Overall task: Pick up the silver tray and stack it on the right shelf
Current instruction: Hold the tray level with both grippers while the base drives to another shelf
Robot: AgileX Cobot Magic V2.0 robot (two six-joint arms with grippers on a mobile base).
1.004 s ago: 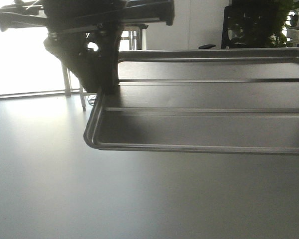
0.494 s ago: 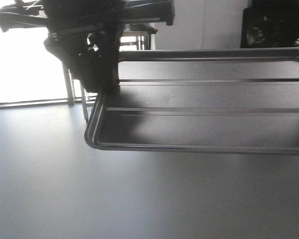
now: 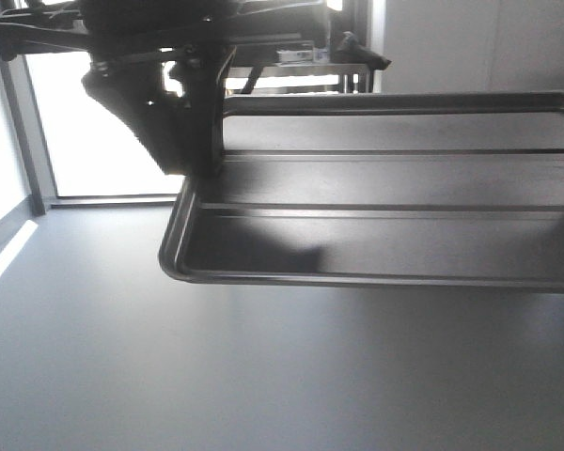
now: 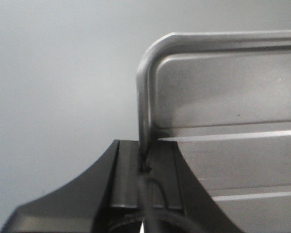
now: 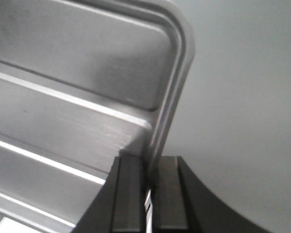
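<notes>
The silver tray (image 3: 385, 225), shiny with two long raised ribs, is held level in the air above the grey floor. My left gripper (image 3: 202, 169) is shut on its left rim; the left wrist view shows the rim (image 4: 144, 111) pinched between the black pads (image 4: 126, 177). My right gripper (image 5: 149, 187) is shut on the tray's right rim (image 5: 172, 104) in the right wrist view; it is out of the front view. The right shelf is out of view.
A bright window (image 3: 94, 141) fills the back left with a dark frame post (image 3: 23, 122). A metal rack or table (image 3: 301, 56) stands behind the tray. Grey floor (image 3: 216, 376) lies below.
The tray and grippers stay fixed in the front view while the background slides right: the window widens, a dark post appears at left, and the dark stand and plant leave at right.
</notes>
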